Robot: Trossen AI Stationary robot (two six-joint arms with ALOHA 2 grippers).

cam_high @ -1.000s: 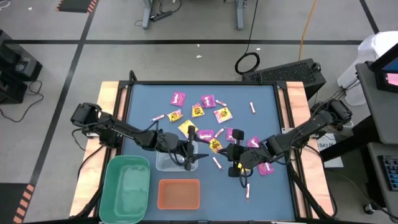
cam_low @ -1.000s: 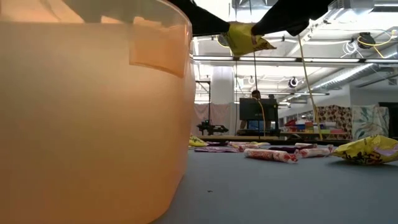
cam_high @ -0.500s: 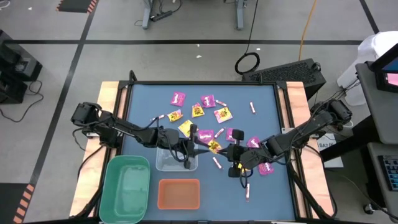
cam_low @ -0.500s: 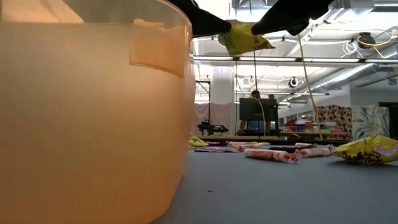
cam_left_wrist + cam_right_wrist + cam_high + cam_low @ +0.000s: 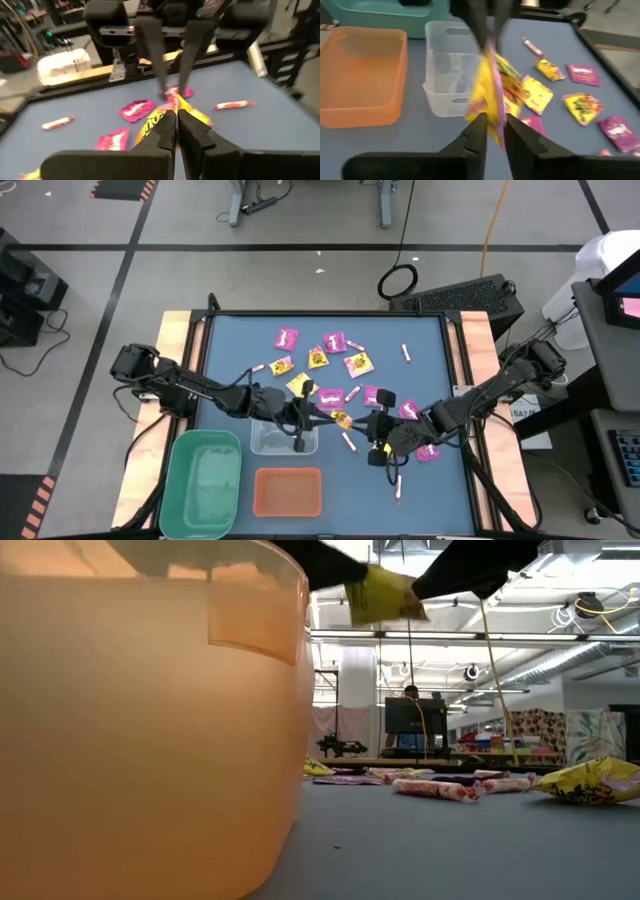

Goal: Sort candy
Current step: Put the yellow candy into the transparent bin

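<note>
Handover mid-air. Left gripper [image 5: 176, 120] jaws pinched on yellow packet [image 5: 492, 95]; right gripper [image 5: 492, 122] jaws narrow, barely parted around its other end. Packet hangs between them, just right of clear bin [image 5: 283, 438]; left arm nearer it.

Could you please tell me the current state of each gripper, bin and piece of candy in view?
Yellow packet: held in the air between both grippers.
Left gripper: shut on the yellow packet.
Right gripper: at the packet's opposite end.
Green bin: empty.
Clear bin: empty, as far as it shows.
Orange bin: empty.
Other candy: lying loose on the table, unsorted.
</note>
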